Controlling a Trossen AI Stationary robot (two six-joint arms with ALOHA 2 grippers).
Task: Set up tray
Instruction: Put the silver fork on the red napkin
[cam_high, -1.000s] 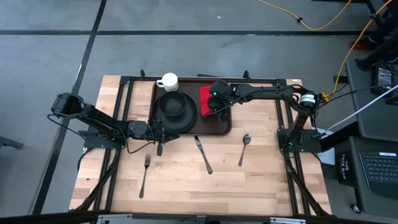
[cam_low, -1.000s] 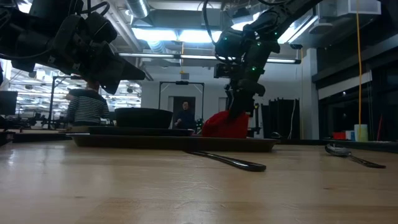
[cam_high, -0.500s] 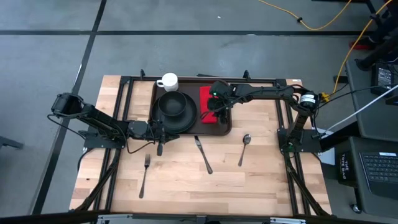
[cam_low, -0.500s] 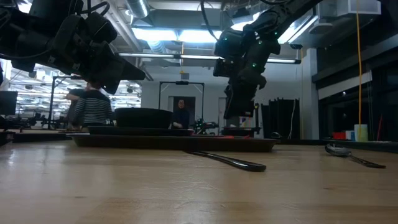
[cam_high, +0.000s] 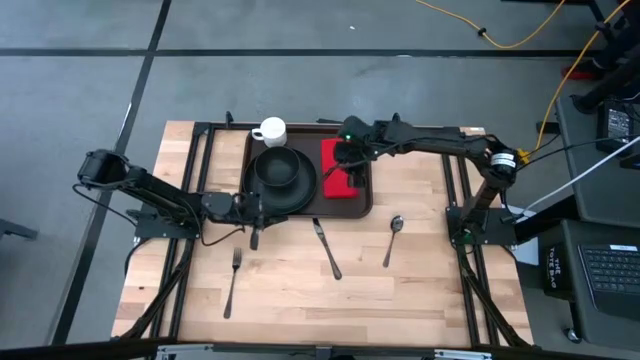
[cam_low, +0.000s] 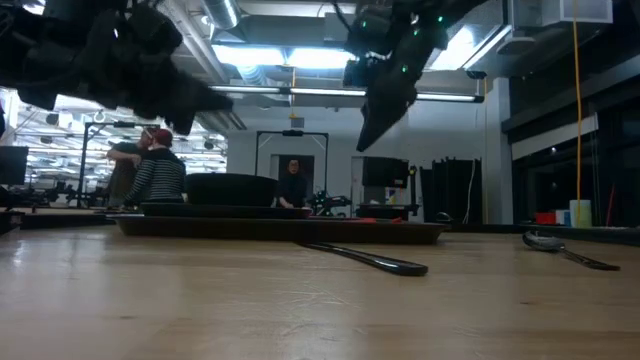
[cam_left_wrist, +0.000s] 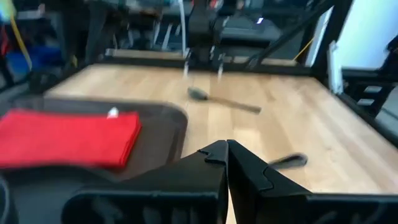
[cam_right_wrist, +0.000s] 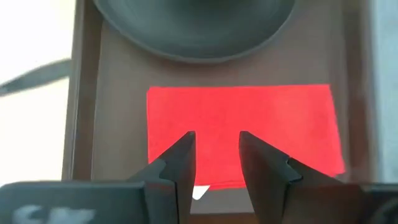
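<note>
Tray (cam_high: 362, 200) lies at the far middle of the table (cam_high: 420, 260) in the high view, holding a black plate (cam_high: 283, 178) and a red napkin (cam_high: 337, 169). Right gripper (cam_high: 340, 172) is above the napkin. In the right wrist view its fingers (cam_right_wrist: 180, 163) are open, holding nothing. Left gripper (cam_left_wrist: 227, 149) has its fingers closed, near the tray's front edge.
</note>
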